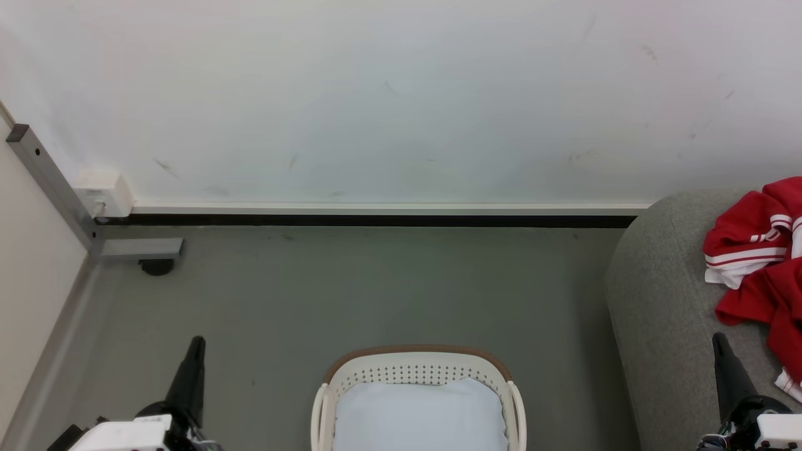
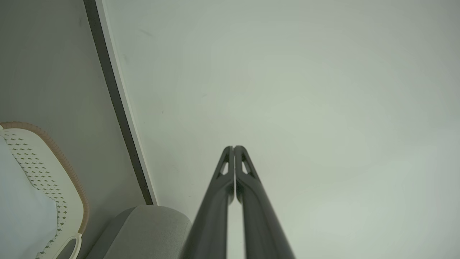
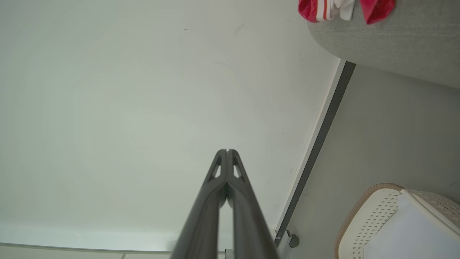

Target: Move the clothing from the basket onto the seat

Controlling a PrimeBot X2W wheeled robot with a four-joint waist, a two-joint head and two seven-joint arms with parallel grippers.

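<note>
On the light grey seat [image 1: 664,313] at the right, crumpled in a heap: red sports clothing [image 1: 761,250] with white stripes and cuffs, outside the basket [image 1: 416,369]. At bottom centre on the grey floor [image 1: 351,294], well apart from the seat: that cream perforated basket with a brown rim, holding a pale white cloth [image 1: 420,416]. At lower left, left gripper [image 1: 197,343] pressed fully together, gripping nothing, aimed at the white wall [image 1: 401,94]. At lower right, right gripper [image 1: 718,338] likewise pinched closed and empty, over the seat, near the clothing.

Scuffed white wall [image 1: 401,94] above black skirting [image 1: 376,220]; grey floor [image 1: 376,288]; metal frame [image 1: 55,188] at left.
</note>
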